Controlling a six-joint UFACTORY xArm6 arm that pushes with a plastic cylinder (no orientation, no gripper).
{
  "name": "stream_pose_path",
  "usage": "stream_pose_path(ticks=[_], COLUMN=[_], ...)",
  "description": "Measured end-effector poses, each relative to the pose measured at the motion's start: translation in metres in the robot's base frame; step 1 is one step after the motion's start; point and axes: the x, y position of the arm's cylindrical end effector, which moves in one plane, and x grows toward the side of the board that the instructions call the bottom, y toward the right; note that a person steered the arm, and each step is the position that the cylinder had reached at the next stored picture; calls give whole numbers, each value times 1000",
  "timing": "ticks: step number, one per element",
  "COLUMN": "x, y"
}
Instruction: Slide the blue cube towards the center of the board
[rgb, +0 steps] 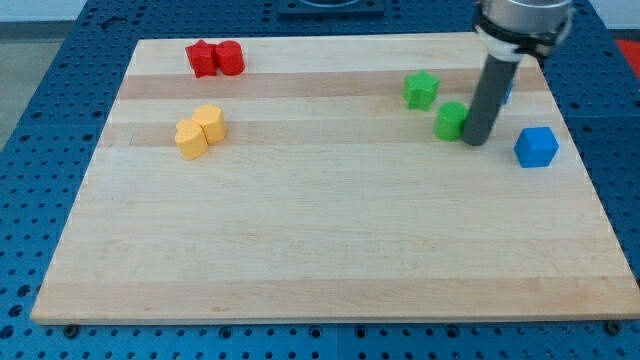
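The blue cube (536, 146) sits near the board's right edge, in the upper half of the view. My tip (476, 140) rests on the board to the left of the blue cube, with a gap between them. The tip is right next to a green cylinder-like block (451, 120), on its right side. A second blue block (509, 92) shows only as a sliver behind the rod.
A green star block (421, 89) lies up and left of the tip. Two red blocks (214, 58) sit together at the top left. Two yellow blocks (200, 131) sit together at the left. The wooden board (320, 250) lies on a blue pegboard table.
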Motion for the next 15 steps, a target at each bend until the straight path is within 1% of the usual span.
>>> stream_pose_path(ticks=[1,2,3,4,5,6,7,9,10,11,12,13,15], x=[-14,-33,-32,4,52,67,64,50,58,68,40,3,7], y=[-34,-40,-41,-41,-26,18,66,73,80,110,130,117,68])
